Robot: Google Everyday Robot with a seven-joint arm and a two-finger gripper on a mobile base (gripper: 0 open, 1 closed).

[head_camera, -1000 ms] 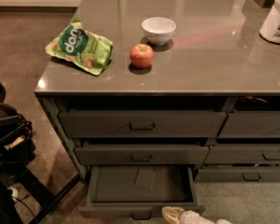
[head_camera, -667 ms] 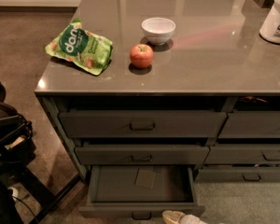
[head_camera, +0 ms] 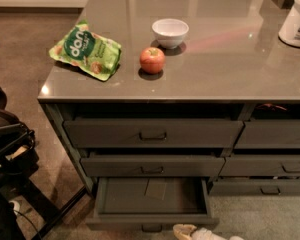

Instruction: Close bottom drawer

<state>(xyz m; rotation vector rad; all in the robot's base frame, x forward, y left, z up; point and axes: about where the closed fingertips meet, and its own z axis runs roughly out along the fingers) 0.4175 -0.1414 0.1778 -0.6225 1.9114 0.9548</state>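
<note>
The bottom drawer (head_camera: pixel 125 198) of the left stack stands pulled out, dark grey and shallow, with a flat grey square (head_camera: pixel 155 189) on its floor. Its slim front panel (head_camera: pixel 190 220) carries a small pull handle (head_camera: pixel 151 228). My gripper (head_camera: pixel 192 232) shows as a pale tan and white shape at the bottom edge of the view, just right of the handle and in front of the panel. Most of it is cut off by the frame.
Two taller drawer fronts (head_camera: pixel 152 133) sit above, slightly ajar. The neighbouring stack (head_camera: pixel 272 163) is on the right. On the counter lie a green snack bag (head_camera: pixel 86 50), an apple (head_camera: pixel 152 60), a white bowl (head_camera: pixel 170 32) and a white tub (head_camera: pixel 296 19). A dark object (head_camera: pixel 7 149) stands on the floor at left.
My gripper has dropped lower and shows less at the bottom edge. The bottom drawer is pulled out slightly less.
</note>
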